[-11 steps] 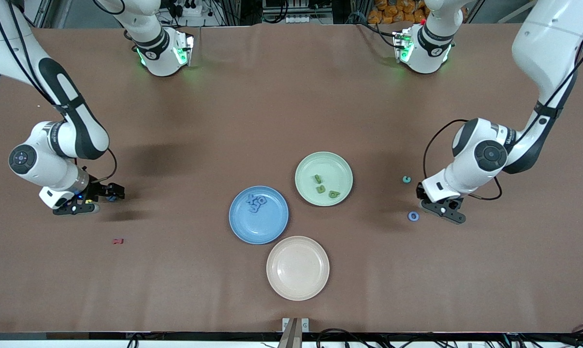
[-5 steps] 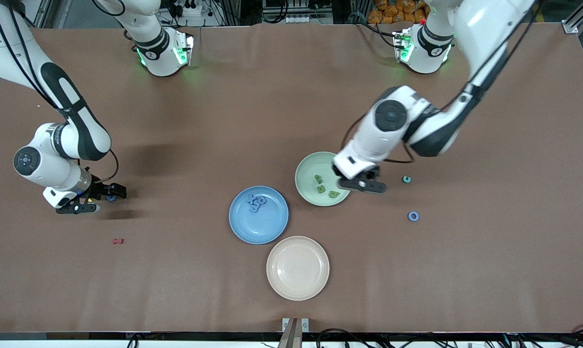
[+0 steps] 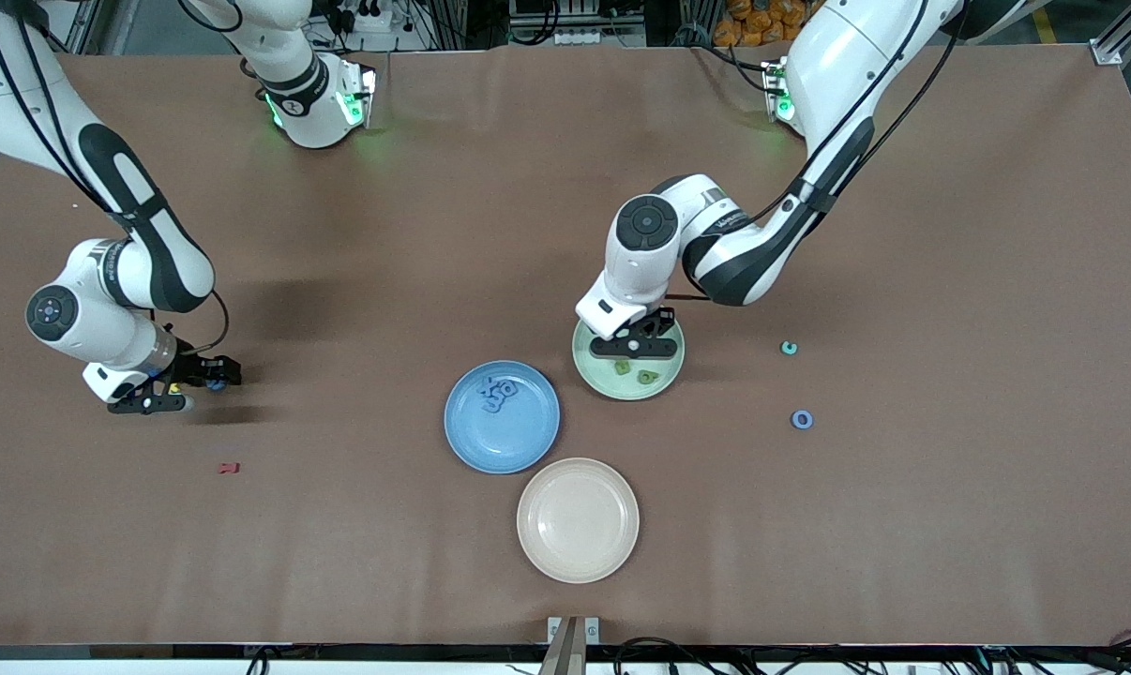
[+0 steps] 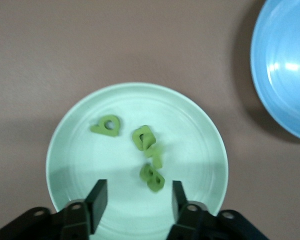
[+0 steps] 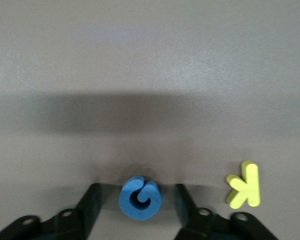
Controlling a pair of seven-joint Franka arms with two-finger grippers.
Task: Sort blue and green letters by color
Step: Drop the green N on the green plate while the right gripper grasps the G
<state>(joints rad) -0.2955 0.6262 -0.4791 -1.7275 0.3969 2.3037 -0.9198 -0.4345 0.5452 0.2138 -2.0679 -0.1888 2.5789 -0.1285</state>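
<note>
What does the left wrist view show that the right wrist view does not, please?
Only the left wrist view shows the green plate holding green letters and an edge of the blue plate, with the left gripper open above the green plate. Only the right wrist view shows a blue letter between the right gripper fingers and the yellow K beside it. Both show brown table.

White arms, black joints, cables

Green letters (image 4: 149,150) lie plated; blue letters (image 5: 140,198) on table.
</note>
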